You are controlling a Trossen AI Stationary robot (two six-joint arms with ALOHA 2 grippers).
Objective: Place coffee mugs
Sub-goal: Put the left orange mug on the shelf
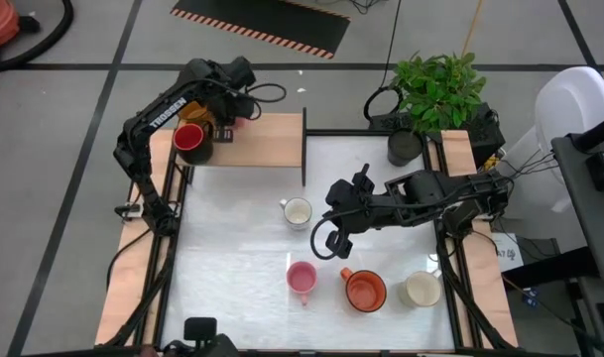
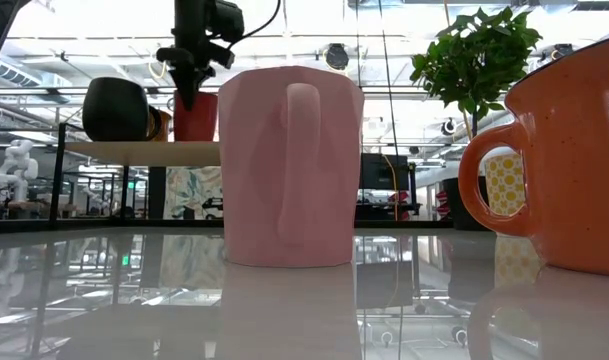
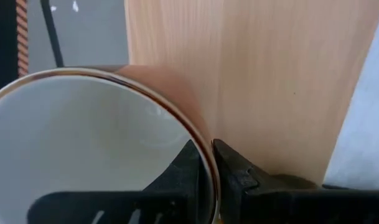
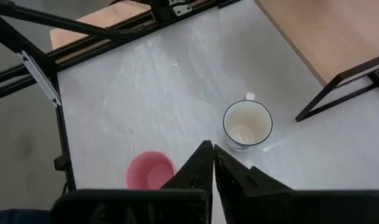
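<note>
My left gripper (image 3: 213, 148) is at the raised wooden shelf (image 1: 267, 139) in the far left corner, shut on a red mug with a white inside (image 3: 83, 143), seen in the high view as a reddish-pink patch under the gripper (image 1: 222, 119). An amber mug stands on the shelf beside it. My right gripper (image 4: 213, 150) is shut and hovers over the white table (image 1: 232, 258) near its middle (image 1: 329, 220). On the table stand a white mug (image 1: 297, 211), a pink mug (image 1: 302, 278), an orange mug (image 1: 364, 290) and a cream mug (image 1: 421, 290). My left gripper holds the red mug by its rim (image 3: 200, 134), one finger (image 3: 180, 171) inside the cup and the other finger (image 3: 242, 177) outside its wall. The fingers come from above, pointing down. The mug is over the wooden shelf; whether its base rests there does not show.
A black mug (image 2: 114, 108) also stands on the shelf. A dark grey pot (image 1: 406, 147) and a green plant (image 1: 440, 84) are at the far right corner. A black frame leg (image 1: 303, 149) edges the shelf. Bare table lies left of the pink mug.
</note>
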